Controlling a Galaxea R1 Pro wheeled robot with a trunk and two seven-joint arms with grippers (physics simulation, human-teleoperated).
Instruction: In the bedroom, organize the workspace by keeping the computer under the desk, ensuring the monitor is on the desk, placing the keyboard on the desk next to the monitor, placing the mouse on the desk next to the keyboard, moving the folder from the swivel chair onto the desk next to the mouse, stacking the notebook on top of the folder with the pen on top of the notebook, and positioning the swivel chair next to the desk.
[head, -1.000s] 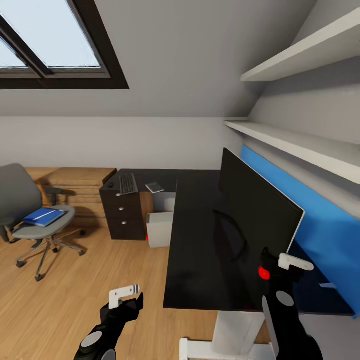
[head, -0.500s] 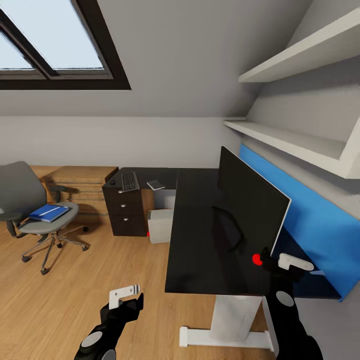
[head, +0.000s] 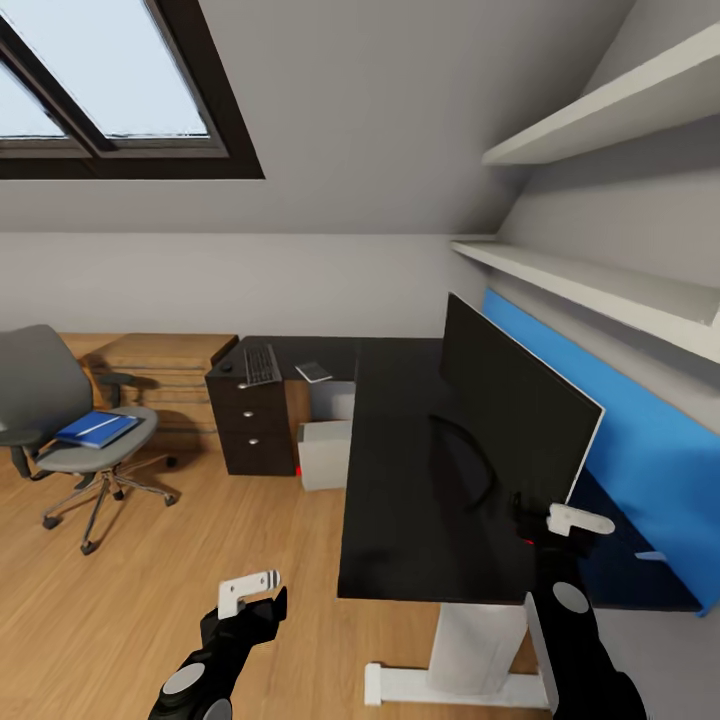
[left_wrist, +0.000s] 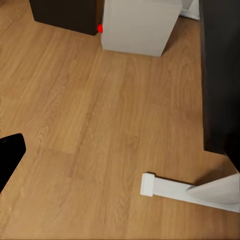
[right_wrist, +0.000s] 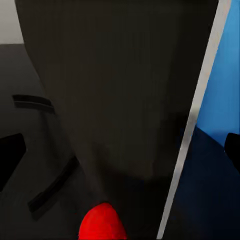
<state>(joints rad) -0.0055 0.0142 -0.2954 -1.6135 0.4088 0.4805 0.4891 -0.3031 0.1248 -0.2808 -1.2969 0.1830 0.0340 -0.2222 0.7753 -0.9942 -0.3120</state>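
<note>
Monitor (head: 515, 410) standing upright on the near wing of the desk (head: 400, 480), close to its right edge before a blue wall panel (head: 640, 450); we judge this requirement met. The computer (head: 324, 455) sits on the floor under the far wing beside the drawer unit (head: 252, 425), also as required. On that far wing we see the keyboard (head: 259, 365), what we take to be the mouse (head: 226, 366) at its left end, and the notebook (head: 313, 372) to its right, all well apart from the monitor. The folder (head: 97, 428) lies on the seat of the swivel chair (head: 60, 420), a pale streak on it probably the pen. We judge most placements outstanding. The right gripper (head: 545, 528) is at the monitor's lower near corner, its fingers apart around the screen edge; the left gripper (head: 250, 598) hangs empty, fingers parted, over the floor. No brand, label or writing is legible.
</note>
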